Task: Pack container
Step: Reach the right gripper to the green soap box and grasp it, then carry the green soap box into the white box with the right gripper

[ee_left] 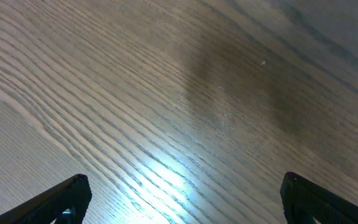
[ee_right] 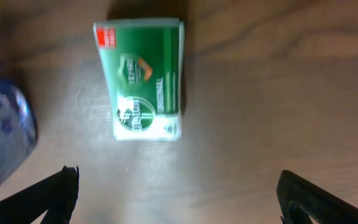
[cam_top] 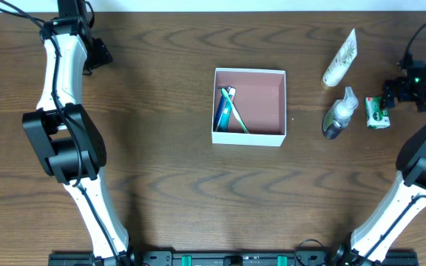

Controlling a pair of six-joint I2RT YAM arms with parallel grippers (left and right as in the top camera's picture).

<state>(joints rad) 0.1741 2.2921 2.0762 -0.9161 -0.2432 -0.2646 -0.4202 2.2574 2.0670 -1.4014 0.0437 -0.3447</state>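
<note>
Container [cam_top: 265, 105]: square, shallow, white walls, pink-brown floor.

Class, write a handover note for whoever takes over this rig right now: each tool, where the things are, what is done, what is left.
Left tool: open, empty, over bare table at the far left.
Right tool: open, empty, hovering by the green packet.
Box: mid-table, with blue-green items inside along its left wall.
Done: those items are packed.
Left: white tube, clear bottle and green packet, all on the table right of the box.
</note>
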